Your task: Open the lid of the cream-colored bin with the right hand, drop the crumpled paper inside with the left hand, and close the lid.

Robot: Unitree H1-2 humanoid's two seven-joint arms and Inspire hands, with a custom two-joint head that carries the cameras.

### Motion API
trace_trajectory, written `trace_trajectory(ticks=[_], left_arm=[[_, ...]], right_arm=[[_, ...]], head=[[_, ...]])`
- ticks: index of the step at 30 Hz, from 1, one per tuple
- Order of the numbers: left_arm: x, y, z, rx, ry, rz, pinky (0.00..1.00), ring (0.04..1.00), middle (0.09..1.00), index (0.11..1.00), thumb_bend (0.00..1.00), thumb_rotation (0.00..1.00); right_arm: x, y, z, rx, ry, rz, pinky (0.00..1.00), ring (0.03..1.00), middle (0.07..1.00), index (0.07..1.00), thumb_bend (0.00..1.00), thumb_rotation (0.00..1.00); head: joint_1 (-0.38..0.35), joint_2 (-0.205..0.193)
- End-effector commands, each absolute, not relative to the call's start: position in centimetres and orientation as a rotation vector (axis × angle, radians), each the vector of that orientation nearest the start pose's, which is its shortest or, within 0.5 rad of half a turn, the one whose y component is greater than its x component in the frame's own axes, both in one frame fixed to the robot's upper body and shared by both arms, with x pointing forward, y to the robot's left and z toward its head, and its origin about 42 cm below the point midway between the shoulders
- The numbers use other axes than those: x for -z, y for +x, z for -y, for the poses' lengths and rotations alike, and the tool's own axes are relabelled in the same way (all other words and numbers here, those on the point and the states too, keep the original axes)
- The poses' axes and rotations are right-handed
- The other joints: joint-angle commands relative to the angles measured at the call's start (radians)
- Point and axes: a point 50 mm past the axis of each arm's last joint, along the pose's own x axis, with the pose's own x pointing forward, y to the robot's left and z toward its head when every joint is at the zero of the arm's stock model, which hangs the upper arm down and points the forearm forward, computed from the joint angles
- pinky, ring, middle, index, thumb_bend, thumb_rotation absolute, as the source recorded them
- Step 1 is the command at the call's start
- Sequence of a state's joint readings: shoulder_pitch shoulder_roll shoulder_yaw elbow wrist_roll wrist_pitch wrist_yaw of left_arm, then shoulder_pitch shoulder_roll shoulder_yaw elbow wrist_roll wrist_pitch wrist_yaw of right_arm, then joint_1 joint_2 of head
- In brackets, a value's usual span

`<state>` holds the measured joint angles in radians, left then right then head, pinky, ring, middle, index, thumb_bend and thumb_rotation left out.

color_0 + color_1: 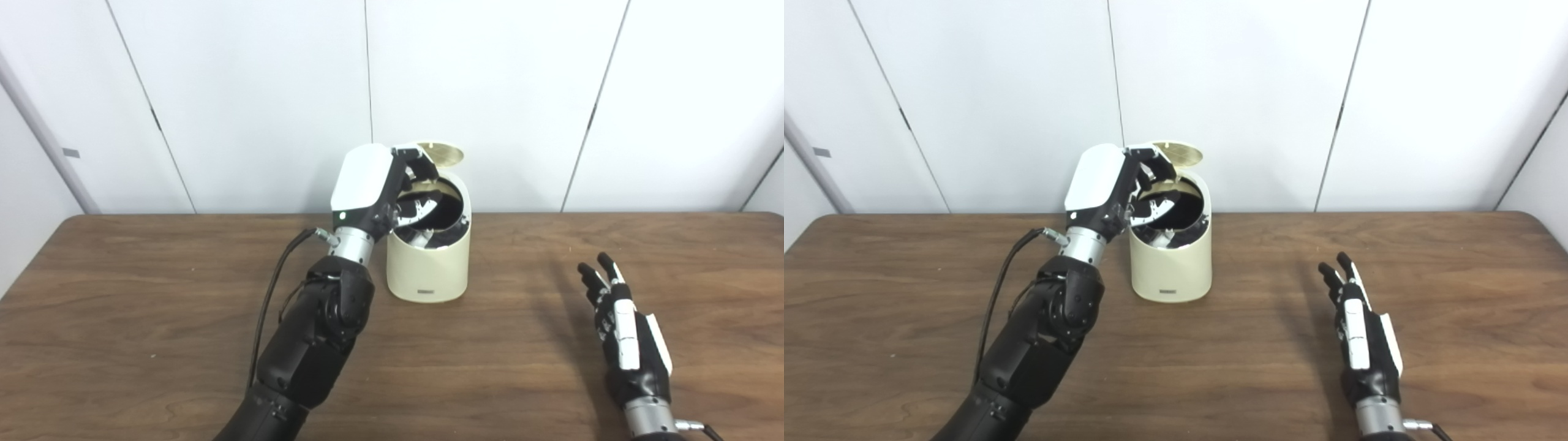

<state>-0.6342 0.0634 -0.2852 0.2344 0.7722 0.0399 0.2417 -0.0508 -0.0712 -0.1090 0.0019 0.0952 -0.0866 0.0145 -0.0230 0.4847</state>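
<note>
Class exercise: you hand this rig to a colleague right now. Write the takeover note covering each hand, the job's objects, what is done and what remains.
Left hand: over the mouth of the cream-coloured round plastic bin, fingers reaching in; whether it holds anything cannot be told.
Right hand: open, empty, above the brown wooden table, right of the bin.
Round cream lid: up, open.
Crumpled paper: not visible.
Done: lid opened.
Left: confirm the paper is in, withdraw left hand, close lid.

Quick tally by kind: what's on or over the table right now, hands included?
Bins: 1, the cream-colored bin, its lid raised
Hands: 2, the left hand over the bin's opening, the right hand apart from the bin at the right
Crumpled paper: 0 clearly visible; I cannot tell whether it is in the bin or the left hand
Total: 3
</note>
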Motion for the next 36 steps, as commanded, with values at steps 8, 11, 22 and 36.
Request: trace_trajectory(ticks=[8,11,22,36], left_arm=[[-28.4,43.5,-11.2,-0.055,0.820,0.706,0.39,0.439,0.523,0.467,0.48,0.00],[-28.5,43.2,-11.5,-0.055,0.816,0.704,0.39,0.439,0.530,0.471,0.48,0.00],[-28.6,41.6,-13.4,-0.063,0.828,0.718,0.40,0.460,0.524,0.464,0.48,0.00],[-28.1,40.0,-17.0,-0.081,0.785,0.655,0.35,0.445,0.522,0.459,0.47,0.00]], right_arm=[[-7.5,27.6,26.4,0.091,0.060,0.006,1.00,0.957,0.889,0.971,0.51,1.00],[-7.6,27.5,26.5,0.094,0.058,0.003,1.00,0.959,0.891,0.971,0.50,1.00],[-7.3,27.4,26.8,0.093,0.061,-0.007,1.00,0.962,0.891,0.965,0.51,1.00],[-7.6,27.7,27.0,0.089,0.050,-0.001,1.00,0.968,0.904,0.968,0.52,1.00]], head=[[0.007,0.002],[0.009,0.002],[0.015,0.005],[0.022,0.010]])
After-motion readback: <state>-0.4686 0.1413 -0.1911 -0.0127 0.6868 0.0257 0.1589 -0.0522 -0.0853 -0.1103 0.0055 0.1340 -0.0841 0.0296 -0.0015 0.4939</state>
